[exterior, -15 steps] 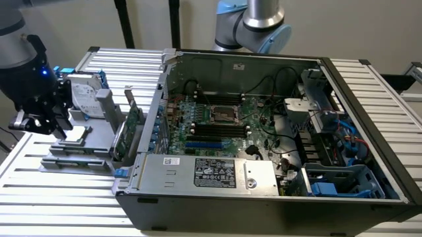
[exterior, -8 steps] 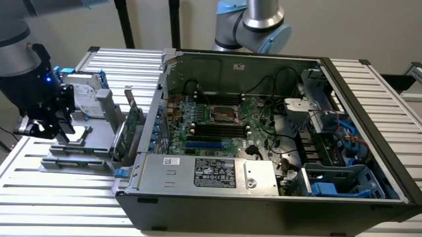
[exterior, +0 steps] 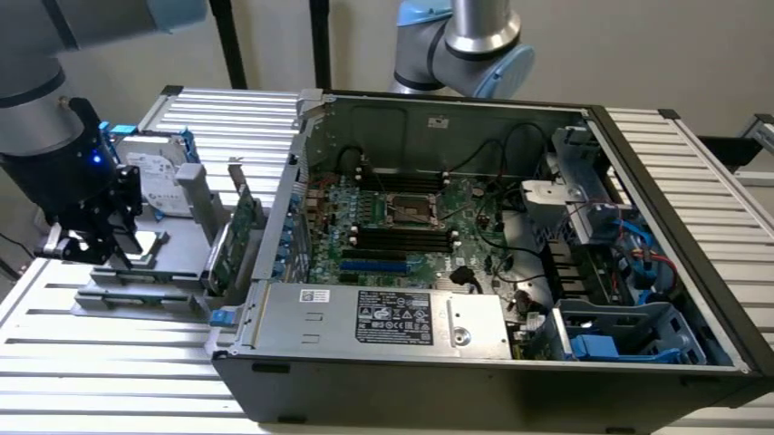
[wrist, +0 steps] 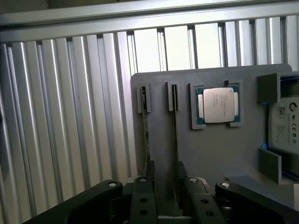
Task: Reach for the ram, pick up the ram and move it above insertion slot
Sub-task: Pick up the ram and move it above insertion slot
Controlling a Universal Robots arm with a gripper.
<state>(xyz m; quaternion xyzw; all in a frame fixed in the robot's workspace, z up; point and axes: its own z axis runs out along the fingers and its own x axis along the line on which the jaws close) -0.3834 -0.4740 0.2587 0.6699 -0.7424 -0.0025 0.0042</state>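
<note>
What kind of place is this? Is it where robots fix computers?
Probably a robot lab or workshop bench. A robot arm reaches down beside an opened computer case on a metal slatted table, and a grey tray holds computer parts like a processor chip.

The arm [exterior: 31, 91] is built of silver-grey tubes with rounded joints [exterior: 474, 41] capped in pale blue. Its wrist end is black, with a small blue light [exterior: 96, 159] glowing on one side. The claw [exterior: 103, 243] is black too. The wrist view shows its flat matt links and two fingers [wrist: 180, 173], studded with round silver screws [wrist: 112, 185].
</note>
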